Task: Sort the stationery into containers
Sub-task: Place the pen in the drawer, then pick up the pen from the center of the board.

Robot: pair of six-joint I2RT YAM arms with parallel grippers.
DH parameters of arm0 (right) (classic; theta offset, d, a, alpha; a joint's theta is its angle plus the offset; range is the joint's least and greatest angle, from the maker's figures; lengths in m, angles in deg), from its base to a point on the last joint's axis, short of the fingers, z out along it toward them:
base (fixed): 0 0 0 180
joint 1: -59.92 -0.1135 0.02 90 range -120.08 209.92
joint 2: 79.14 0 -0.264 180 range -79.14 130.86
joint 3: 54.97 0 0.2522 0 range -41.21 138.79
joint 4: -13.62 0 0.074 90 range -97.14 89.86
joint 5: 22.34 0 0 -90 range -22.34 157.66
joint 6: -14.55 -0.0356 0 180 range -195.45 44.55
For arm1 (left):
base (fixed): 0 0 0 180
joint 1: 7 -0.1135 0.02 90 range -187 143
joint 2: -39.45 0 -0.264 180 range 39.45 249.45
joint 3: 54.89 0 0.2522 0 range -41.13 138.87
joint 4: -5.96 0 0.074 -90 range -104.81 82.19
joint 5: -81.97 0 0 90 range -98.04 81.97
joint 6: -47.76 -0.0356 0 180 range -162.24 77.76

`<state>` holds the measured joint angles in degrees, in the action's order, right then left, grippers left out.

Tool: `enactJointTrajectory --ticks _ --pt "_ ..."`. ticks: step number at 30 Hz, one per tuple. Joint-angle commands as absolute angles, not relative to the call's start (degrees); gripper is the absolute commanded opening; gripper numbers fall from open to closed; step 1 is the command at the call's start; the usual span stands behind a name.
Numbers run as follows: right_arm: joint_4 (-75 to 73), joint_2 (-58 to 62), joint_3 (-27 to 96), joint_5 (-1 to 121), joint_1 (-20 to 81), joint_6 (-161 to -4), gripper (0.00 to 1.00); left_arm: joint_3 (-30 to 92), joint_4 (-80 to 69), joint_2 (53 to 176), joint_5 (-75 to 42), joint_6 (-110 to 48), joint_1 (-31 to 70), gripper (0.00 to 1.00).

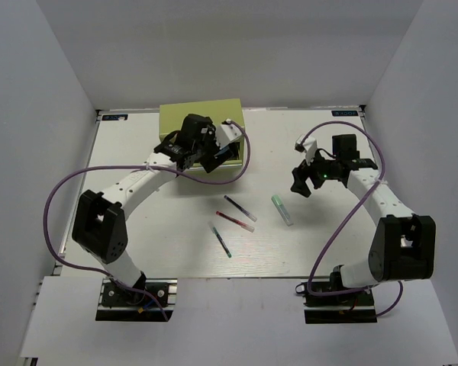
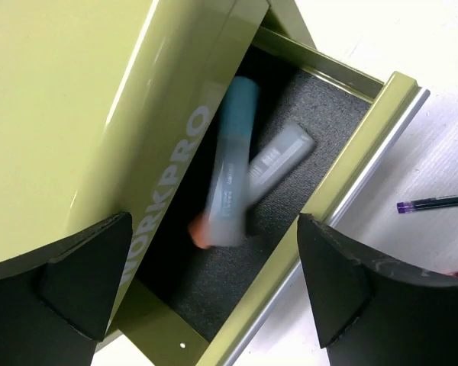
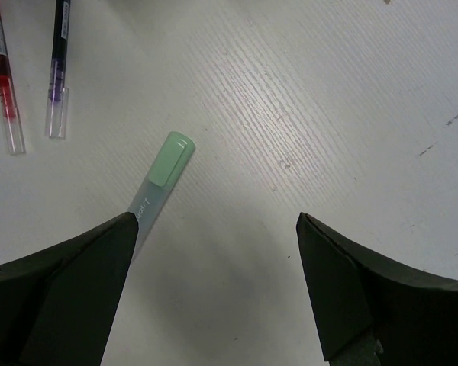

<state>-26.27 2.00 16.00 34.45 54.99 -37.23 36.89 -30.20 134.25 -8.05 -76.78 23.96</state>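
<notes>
Looking at an olive-green tool chest (image 1: 175, 118) toward the back of the tabletop (image 1: 328, 236), with one drawer (image 2: 366, 130) pulled out on its front. Got the left fingers (image 2: 76, 282) hanging right over that open drawer, spread wide and gripping nothing.

Can see a light blue highlighter (image 2: 230, 152) inside the drawer on the dark liner, all motion-blurred, close under the chest's lettered front. Also a grey stubby piece (image 2: 278, 158) lying just beside it, deeper in the drawer. Spotted a bit of orange at the blurred one's lower end, but can't tell what that belongs to.

Out on the tabletop in front of the chest, off its right corner: a dark pen (image 1: 240, 208), then a red pen (image 1: 235, 222) just beside it, then a white-green pen (image 1: 220, 239) a little farther from the chest. None touching each other.

Farther right of the chest again, a green highlighter (image 1: 282, 210) lying flat. Right fingers (image 3: 61, 290) hovering above it, released wide, holding nothing, with the highlighter's capped end poking out past the left one in the wrist view.
</notes>
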Motion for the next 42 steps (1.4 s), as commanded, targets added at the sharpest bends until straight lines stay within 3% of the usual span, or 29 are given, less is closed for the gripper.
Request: enactJointTrajectory --ticks 1,13,21,29,32,33,42 --pt "-27.0 3.1 16.9 33.4 54.4 -36.4 0.9 35.8 -27.8 130.9 -5.7 -77.4 23.1 1.0" --pt "-24.1 9.3 15.0 40.2 47.5 -43.2 0.9 34.2 -25.1 113.7 -6.8 -58.4 24.4 1.0" --pt "-19.0 13.1 11.7 50.7 40.2 -51.2 0.9 12.6 -25.8 92.4 -0.6 -19.2 23.3 1.0" --pt "-14.8 13.6 7.8 61.1 35.8 -54.6 0.87 -3.2 -31.3 81.4 5.6 10.1 23.8 1.0" --pt "-14.6 13.7 6.1 62.3 34.9 -55.1 0.71 -5.4 -33.3 81.4 5.1 17.0 23.8 1.0" --pt "-15.2 13.8 5.6 61.3 34.8 -55.4 0.58 -6.0 -33.3 82.4 4.5 19.9 23.8 1.0" --pt "-21.5 12.3 4.6 46.8 34.9 -49.9 0.18 -6.0 -36.5 92.3 0.1 28.2 24.4 1.0"
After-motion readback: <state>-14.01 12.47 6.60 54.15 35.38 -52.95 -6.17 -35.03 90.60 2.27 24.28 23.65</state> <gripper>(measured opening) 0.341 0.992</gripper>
